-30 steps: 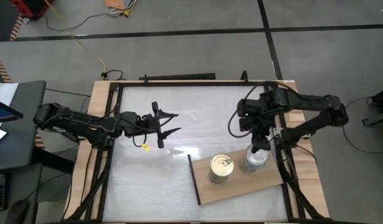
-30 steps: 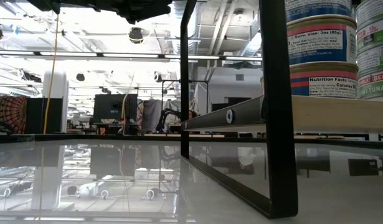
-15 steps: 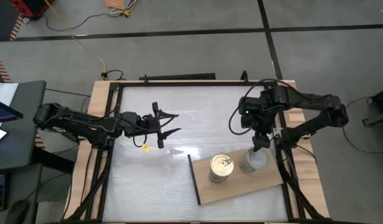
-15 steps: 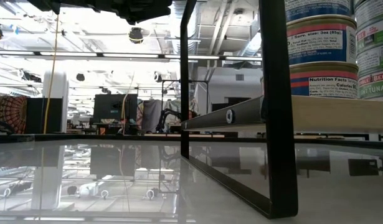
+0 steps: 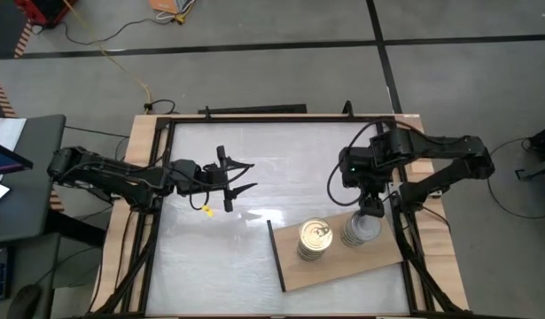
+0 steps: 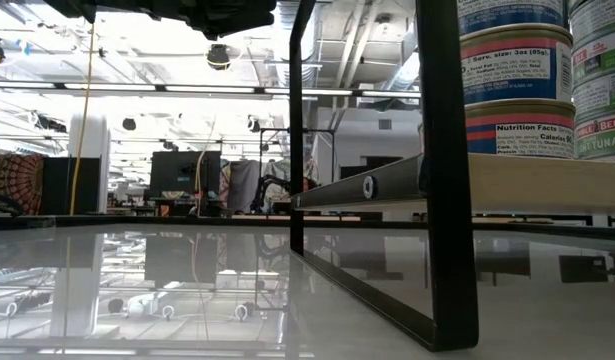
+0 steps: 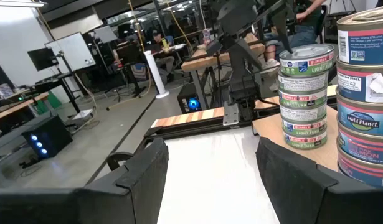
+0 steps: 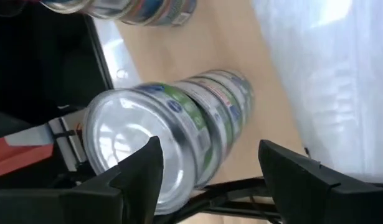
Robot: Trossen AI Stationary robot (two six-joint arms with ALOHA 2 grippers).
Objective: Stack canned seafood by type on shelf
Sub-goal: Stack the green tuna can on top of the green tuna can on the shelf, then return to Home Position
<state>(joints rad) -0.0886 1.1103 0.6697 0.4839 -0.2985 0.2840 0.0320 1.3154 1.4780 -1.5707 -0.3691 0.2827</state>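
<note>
Letting go of the silver stack

My right gripper [image 5: 368, 206] has opened and drawn back above the silver-lidded stack [image 5: 361, 229], clear of it.

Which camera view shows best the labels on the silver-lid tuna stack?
The left wrist view: the tuna stack stands upright in full, every label facing the camera. The high view shows only its silver lid, under the right gripper. The right wrist view shows it slanted. The low view catches only an edge.

Silver-lid tins [image 7: 303, 99]: "Bumble Bee", "Light Tuna". Gold-lid tins [image 7: 364, 118]: "Wild Planet". Low tin [image 6: 517, 125]: "Nutrition Facts".
</note>
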